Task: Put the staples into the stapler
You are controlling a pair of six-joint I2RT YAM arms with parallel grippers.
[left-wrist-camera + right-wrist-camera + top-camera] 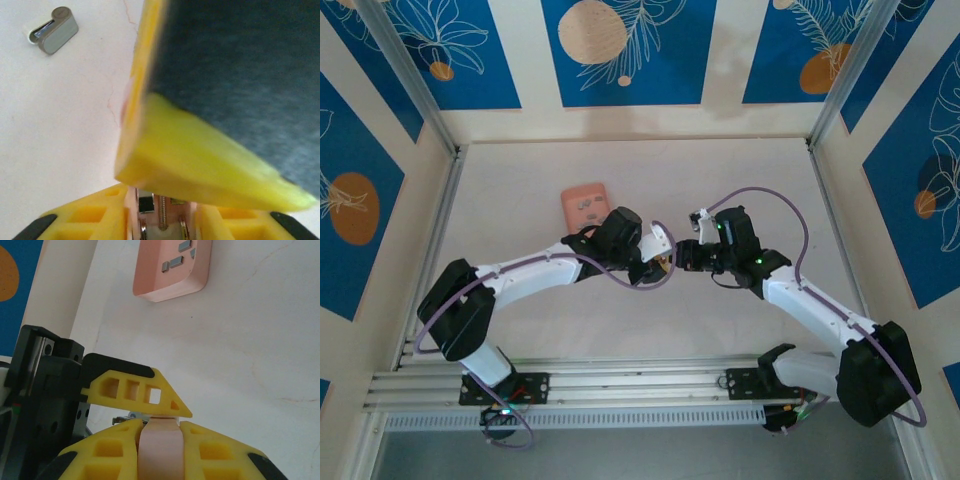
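A: From above, the left gripper meets the right gripper at centre, with the tray at eleven o'clock.
B: Left wrist: its fingers are narrow around the stapler at six o'clock.
A: Right wrist: this gripper is clamped on it too. The staples lie in the tray at twelve, so loading looks undone.

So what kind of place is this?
Probably a robot test cell: two arms bolted to a rail at the near edge of a white table, metal frame posts, and blue patterned panels walling it in.

Pink stapler; salmon tray; grey staples; white table.
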